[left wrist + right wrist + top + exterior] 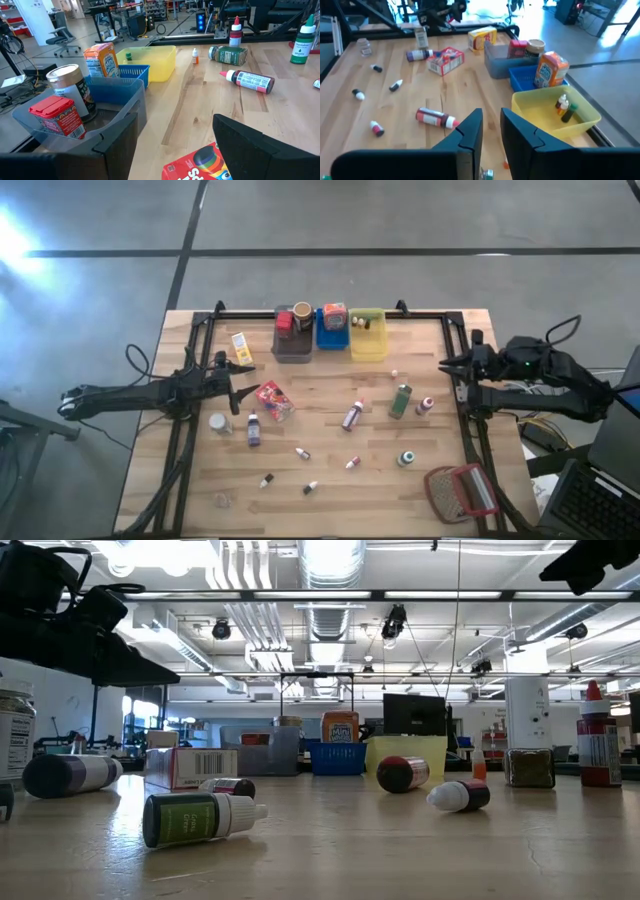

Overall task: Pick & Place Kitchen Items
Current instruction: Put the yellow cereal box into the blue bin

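Yellow bin [555,118] at table's far edge holds three tiny bottles [564,106]; blue bin [526,76] orange box [549,69]; grey bin [496,64] red tin [517,49], jar [535,48]. Right claw [492,131] barely apart, left claw [175,145] apart, both empty.

Floor [400,220]: grey concrete crossed by dark seams, with glare at my far left.
Ceiling [330,570]: exposed ducts, pipes and bright lamps above me.
Furniture: office chair [59,37] beyond my table.
Monitor [414,715]: dark.
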Action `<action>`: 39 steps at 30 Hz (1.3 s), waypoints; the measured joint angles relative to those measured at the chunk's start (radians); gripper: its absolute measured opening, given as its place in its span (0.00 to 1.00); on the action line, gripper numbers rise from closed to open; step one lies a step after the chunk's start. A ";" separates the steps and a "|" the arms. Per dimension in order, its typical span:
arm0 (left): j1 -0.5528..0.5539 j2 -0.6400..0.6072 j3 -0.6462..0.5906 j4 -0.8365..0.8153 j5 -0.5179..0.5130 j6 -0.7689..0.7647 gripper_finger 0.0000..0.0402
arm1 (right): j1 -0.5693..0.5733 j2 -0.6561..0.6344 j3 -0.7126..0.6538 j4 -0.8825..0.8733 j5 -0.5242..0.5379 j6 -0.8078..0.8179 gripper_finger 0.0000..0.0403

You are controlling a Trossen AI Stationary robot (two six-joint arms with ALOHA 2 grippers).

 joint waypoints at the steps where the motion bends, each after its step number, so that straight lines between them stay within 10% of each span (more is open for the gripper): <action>1: 0.000 0.000 0.000 0.000 0.000 0.000 0.65 | 0.000 -0.007 0.000 -0.009 0.000 0.000 0.17; 17: 0.000 0.001 -0.002 0.058 0.005 -0.050 0.65 | 0.000 -0.024 0.001 -0.012 0.000 0.003 0.28; 29: 0.000 0.008 0.000 0.542 0.026 -0.350 0.65 | 0.000 -0.024 0.001 -0.012 0.000 0.003 0.37; 33: 0.000 0.012 0.072 0.474 -0.081 -0.358 0.65 | 0.000 -0.024 0.001 -0.012 0.000 0.003 0.40; 39: 0.001 0.080 0.312 -0.071 -0.534 -0.549 0.65 | 0.000 -0.024 0.001 -0.012 0.000 0.003 0.44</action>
